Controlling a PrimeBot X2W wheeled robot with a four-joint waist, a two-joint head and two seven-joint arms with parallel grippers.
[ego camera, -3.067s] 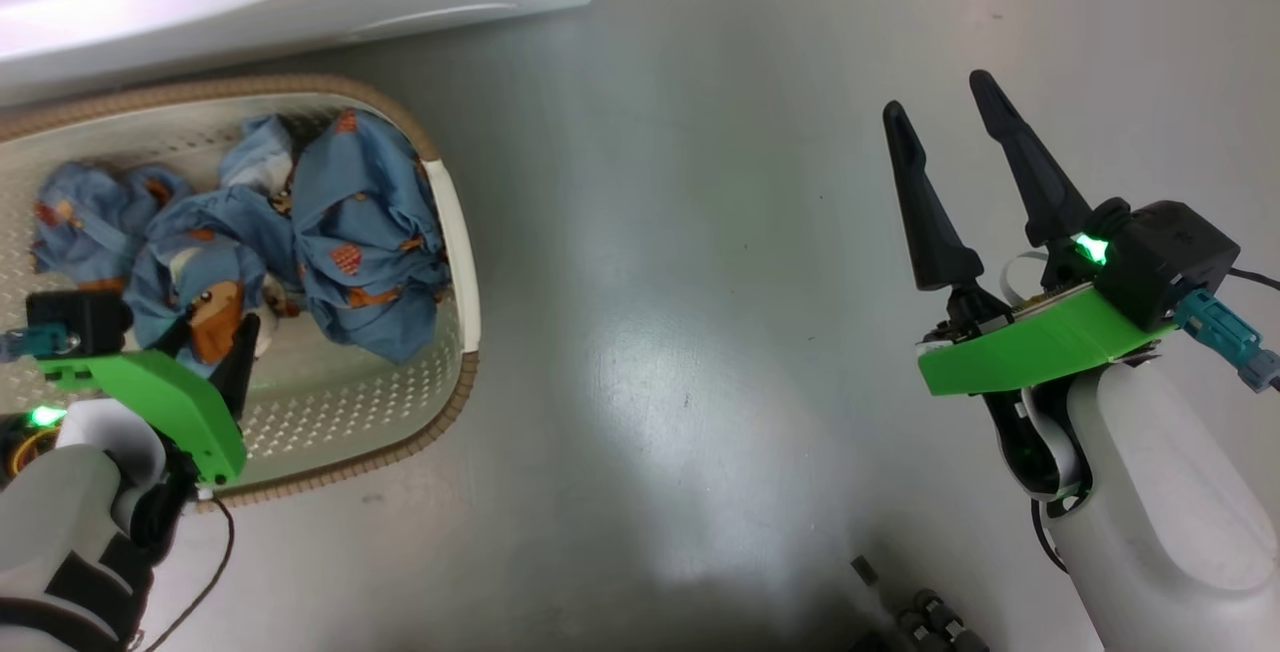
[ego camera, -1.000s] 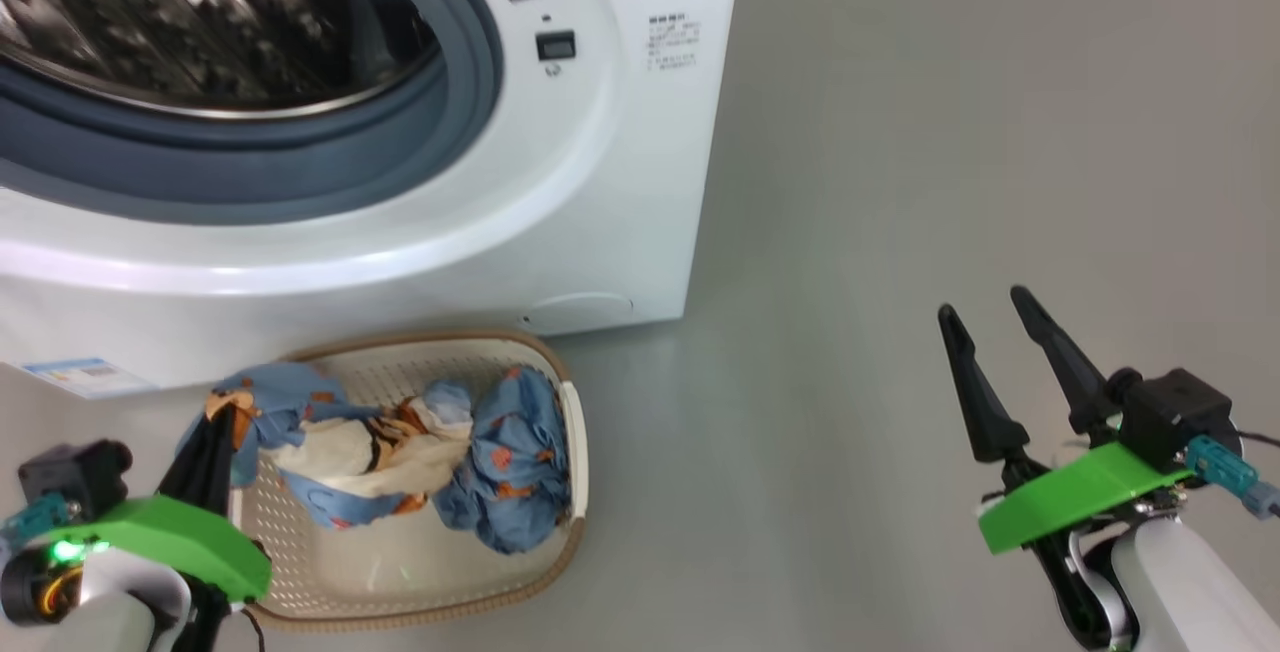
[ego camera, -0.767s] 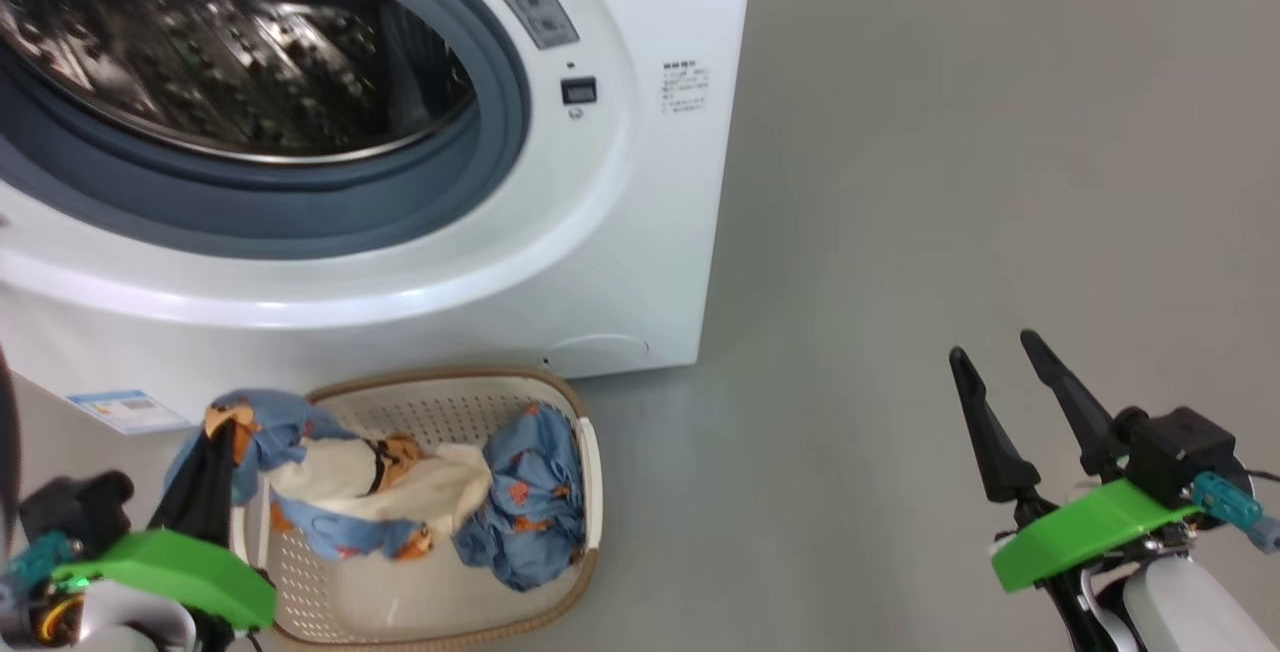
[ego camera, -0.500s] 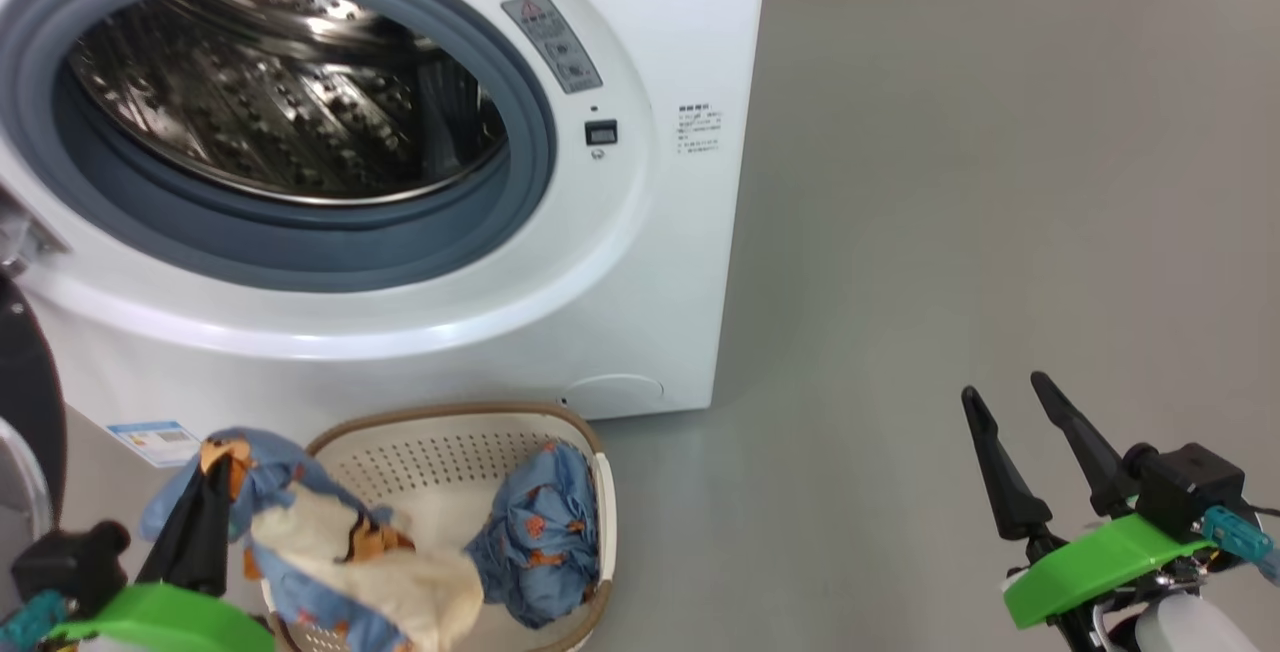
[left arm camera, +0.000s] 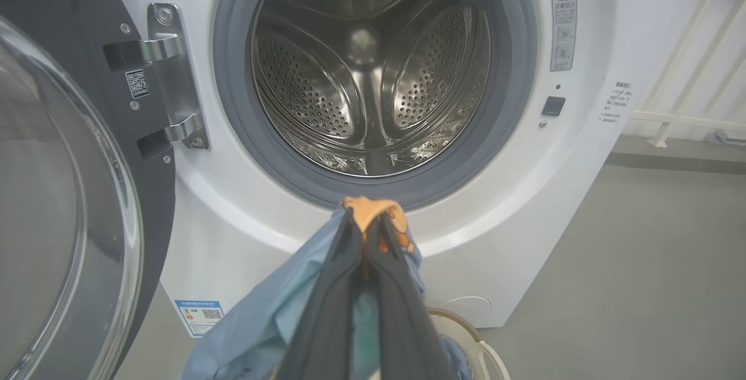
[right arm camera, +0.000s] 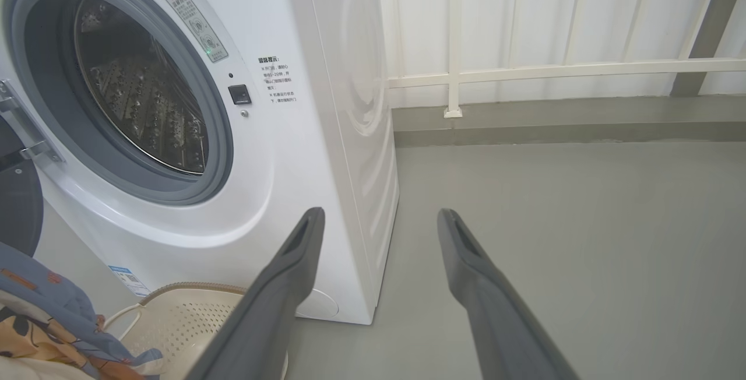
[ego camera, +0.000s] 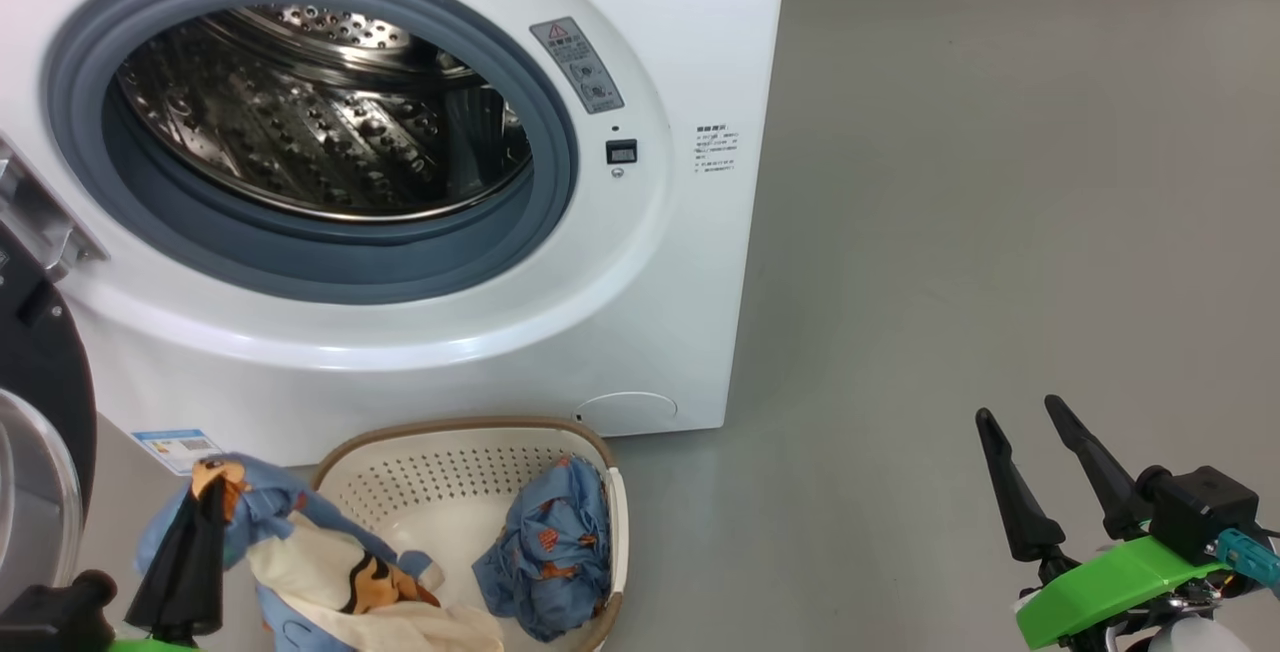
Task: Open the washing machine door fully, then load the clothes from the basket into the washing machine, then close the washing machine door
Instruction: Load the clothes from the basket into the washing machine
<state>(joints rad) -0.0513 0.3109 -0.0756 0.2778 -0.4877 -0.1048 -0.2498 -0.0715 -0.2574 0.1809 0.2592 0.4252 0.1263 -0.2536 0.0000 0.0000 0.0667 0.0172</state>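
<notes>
The white washing machine (ego camera: 690, 262) stands with its steel drum (ego camera: 320, 122) exposed. Its black door (left arm camera: 64, 170) is swung wide open to the left. My left gripper (ego camera: 210, 492) is shut on a light blue garment (ego camera: 300, 562) with cream lining, lifted above the left rim of the cream basket (ego camera: 430, 462). In the left wrist view the gripper (left arm camera: 367, 222) pinches that cloth (left arm camera: 274, 316) just below the drum opening (left arm camera: 373, 65). Another bunched blue garment (ego camera: 550, 557) lies in the basket. My right gripper (ego camera: 1020, 417) stands open over bare floor at the lower right, its fingers (right arm camera: 291, 287) empty.
Grey floor (ego camera: 1000, 232) stretches to the right of the machine. A white railing (right arm camera: 553, 68) and wall stand behind it. The door's metal hinge (left arm camera: 169, 77) sits at the opening's left. A blue label sticker (ego camera: 175, 447) marks the machine's lower left corner.
The head camera has tilted up, bringing the drum and open door into view. My left gripper has raised the garment out of the basket. The right gripper stays open.
</notes>
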